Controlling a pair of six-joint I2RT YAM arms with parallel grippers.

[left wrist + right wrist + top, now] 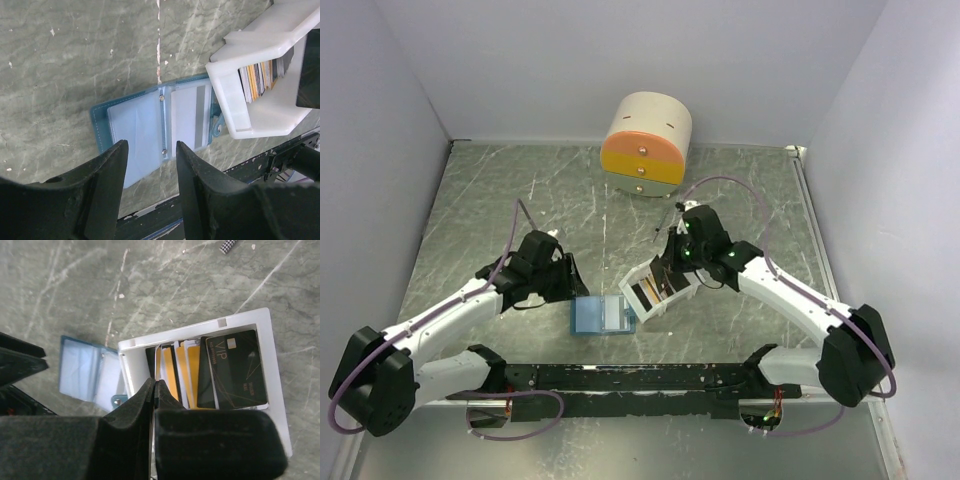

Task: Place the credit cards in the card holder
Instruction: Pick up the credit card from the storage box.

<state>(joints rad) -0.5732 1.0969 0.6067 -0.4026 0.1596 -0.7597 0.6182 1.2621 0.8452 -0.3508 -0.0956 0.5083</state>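
Note:
The light-blue card holder (602, 314) (150, 120) (85, 372) lies unfolded and flat on the table, a whitish card showing in its right-hand sleeve. Just to its right a white tray (642, 275) (260, 30) (175, 335) holds several credit cards (260, 77) on edge: orange, white and a black VIP card (235, 367). My right gripper (675, 265) (155, 382) is above the tray and is shut on the edge of one thin card (158, 362) at the left of the stack. Over the holder's back left corner my left gripper (570, 288) (150, 145) hangs open, nothing between its fingers.
A round cream drawer box (645, 143) with orange and yellow fronts stands at the back. A black rail (630, 378) runs along the near table edge. A small checkered marker (227, 246) lies beyond the tray. Grey walls close in both sides.

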